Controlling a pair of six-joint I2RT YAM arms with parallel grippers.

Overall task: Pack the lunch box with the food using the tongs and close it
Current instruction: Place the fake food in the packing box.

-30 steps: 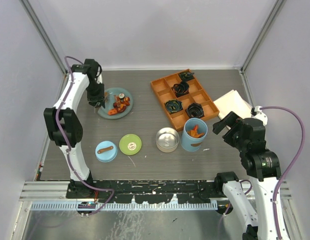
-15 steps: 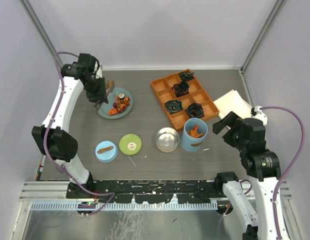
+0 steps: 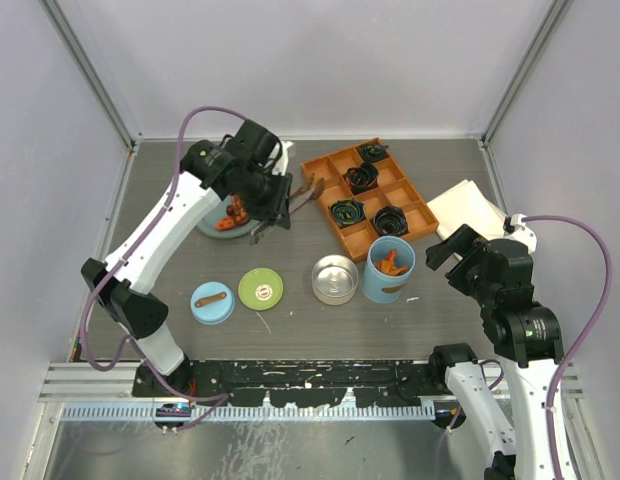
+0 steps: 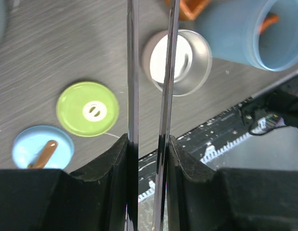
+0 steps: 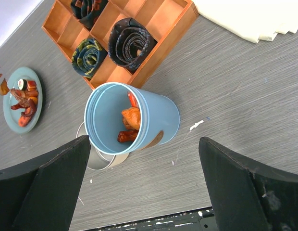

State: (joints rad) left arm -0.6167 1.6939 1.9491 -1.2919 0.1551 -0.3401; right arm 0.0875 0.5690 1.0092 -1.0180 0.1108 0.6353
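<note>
The left gripper (image 4: 148,149), clamped on the handle end of the tongs (image 4: 132,72), had swung away from the teal plate (image 5: 19,127) at the worktop's far-left corner and hung over the far middle, just beside the orange tray (image 3: 320,172). The tong arms stood narrowly apart; a brownish bit seemed pinched at their tips, too small to confirm. Food (image 5: 25,98) remained on the plate, and some lay in the open blue cylinder (image 5: 161,118) right of the middle, the steel tin (image 3: 334,280) touching it. The green lid (image 3: 260,288) and blue lid (image 3: 212,302) lay off. The right gripper (image 3: 446,246) gaped empty. Packing looked midway.
</note>
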